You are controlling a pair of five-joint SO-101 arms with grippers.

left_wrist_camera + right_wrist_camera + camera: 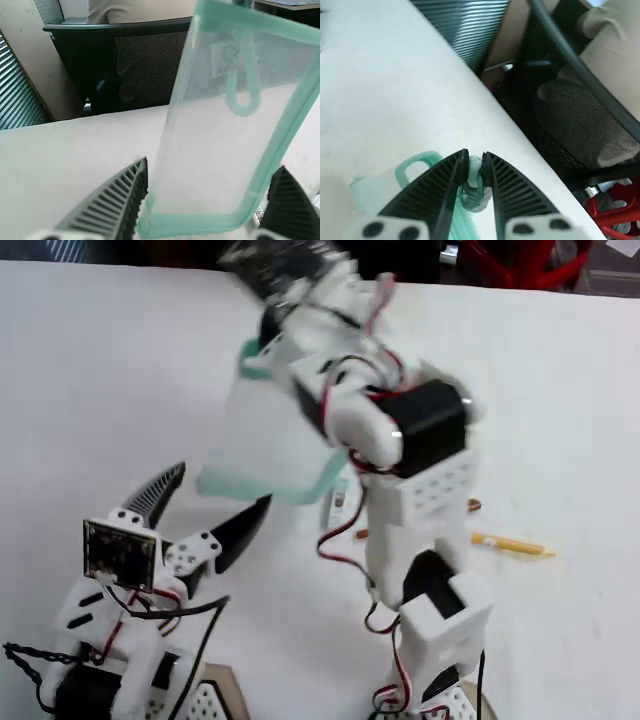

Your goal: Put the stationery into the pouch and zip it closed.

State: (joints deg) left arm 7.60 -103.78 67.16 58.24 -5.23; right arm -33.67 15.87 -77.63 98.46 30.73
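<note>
Gripping: the right fingers (440, 192) are pinched almost shut on the zip end of the pouch (265, 445), which is hung clear above the desk (110, 370).
Waiting: the left fingers (112, 207) are spread wide and empty, the pouch's lower edge lying between them.
Stationery: a pencil (512, 545) is seen on the desk, off to one side of the pouch.
Risk: the slim pinch could be lost and the pouch dropped if its lower edge is tugged hard by the left fingers.

surface: white counter (100, 370) is spanning the high view | on it: yellow pencil (512, 544) is lying flat, toward the right
</note>
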